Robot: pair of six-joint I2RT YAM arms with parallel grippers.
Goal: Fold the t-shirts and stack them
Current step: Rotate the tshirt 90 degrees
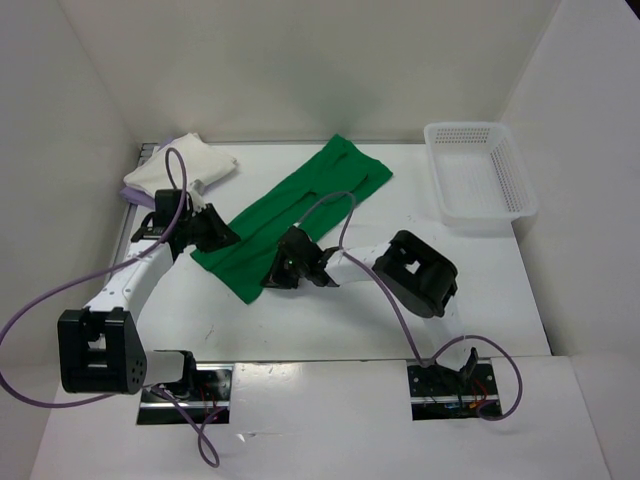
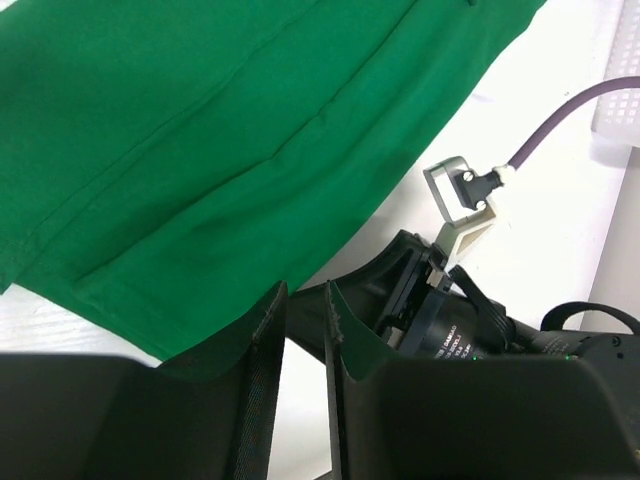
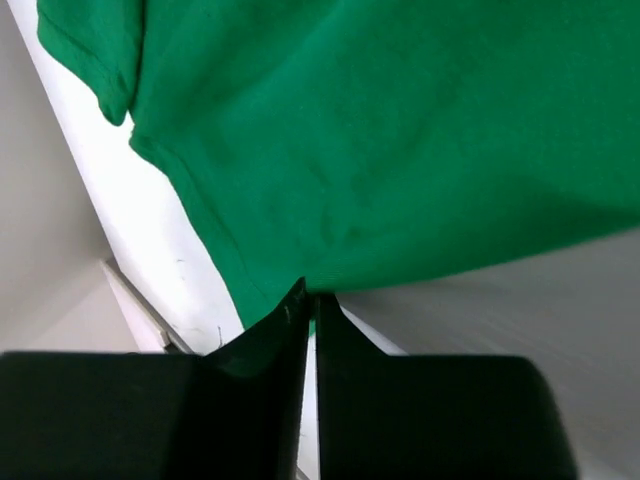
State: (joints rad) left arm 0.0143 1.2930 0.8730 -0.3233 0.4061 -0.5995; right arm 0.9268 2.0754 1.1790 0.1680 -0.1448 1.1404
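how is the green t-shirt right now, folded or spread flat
Partly folded: the green t-shirt lies as one long narrow strip, layered edges showing in the left wrist view; not yet folded short.

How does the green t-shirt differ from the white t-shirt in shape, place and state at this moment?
The green t-shirt lies as a long strip slanting across the table; the white t-shirt is a compact folded bundle in the far left corner. The left gripper and right gripper are at the green t-shirt's near end; neither touches the white t-shirt. Both are plain cloth.
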